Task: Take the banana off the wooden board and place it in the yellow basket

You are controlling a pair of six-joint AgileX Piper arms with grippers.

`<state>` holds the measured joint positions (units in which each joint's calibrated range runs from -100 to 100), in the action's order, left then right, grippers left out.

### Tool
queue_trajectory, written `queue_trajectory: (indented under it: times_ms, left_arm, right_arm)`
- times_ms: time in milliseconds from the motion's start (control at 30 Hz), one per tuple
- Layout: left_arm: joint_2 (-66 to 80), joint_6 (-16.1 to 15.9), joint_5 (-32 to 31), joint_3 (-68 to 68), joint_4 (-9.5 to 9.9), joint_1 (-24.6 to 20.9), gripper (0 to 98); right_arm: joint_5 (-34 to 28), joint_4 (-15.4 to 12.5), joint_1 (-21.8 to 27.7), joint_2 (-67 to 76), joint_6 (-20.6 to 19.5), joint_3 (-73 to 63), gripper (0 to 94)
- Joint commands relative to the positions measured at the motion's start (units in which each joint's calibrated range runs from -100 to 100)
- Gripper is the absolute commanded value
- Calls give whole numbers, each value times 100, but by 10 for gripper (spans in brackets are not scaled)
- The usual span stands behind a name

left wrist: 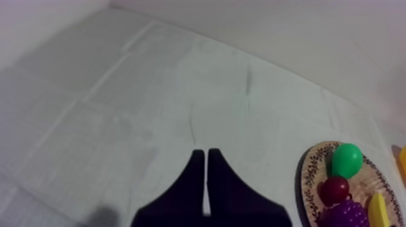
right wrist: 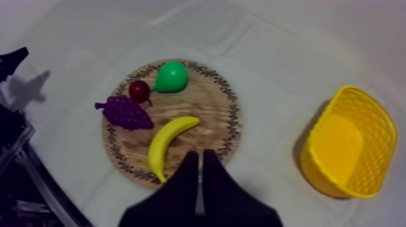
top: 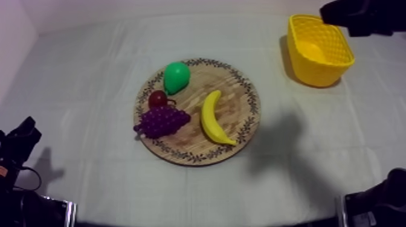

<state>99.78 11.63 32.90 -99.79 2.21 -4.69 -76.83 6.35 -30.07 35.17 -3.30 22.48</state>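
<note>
The yellow banana (top: 212, 118) lies on the right half of the round wooden board (top: 235, 90), curved and free of any grip. The yellow basket (top: 320, 51) stands at the far right with nothing in it. My right gripper (right wrist: 197, 154) is shut on nothing, its fingers a narrow wedge high up near the basket, well away from the board. In the top view its arm (top: 362, 15) comes in beside the basket. My left gripper (left wrist: 205, 152) is shut and hangs over bare cloth, left of the board (left wrist: 308, 175).
Also on the board are a green pear (top: 176, 76), a small red fruit (top: 158, 98) and purple grapes (top: 162, 121), all left of the banana. Open cloth lies between board and basket (right wrist: 350, 145). The left arm (top: 21, 142) rests at the lower left.
</note>
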Motion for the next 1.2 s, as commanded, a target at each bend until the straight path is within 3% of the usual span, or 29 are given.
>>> queue_trajectory:
  times_ms: [0, 400, 567, 900, 1167]
  left_arm:
    - [5, 0, 0, 1, -3, 2, 1]
    - [5, 2, 0, 1, -3, 2, 1]
    - [5, 2, 0, 1, -3, 2, 1]
    - [5, 2, 0, 1, -3, 2, 1]
    - [5, -1, 0, 1, -3, 2, 1]
  right_arm:
    - [-11, 55, -194, -313, -301, -101, 3]
    - [-33, 495, -799, -1651, -1329, -545, 3]
    - [-372, 737, -1026, -2058, -1635, -902, 3]
    - [-968, 1034, -1169, -2658, -1974, -1484, 2]
    - [-1249, 1019, -1243, -3002, -1951, -1787, 39]
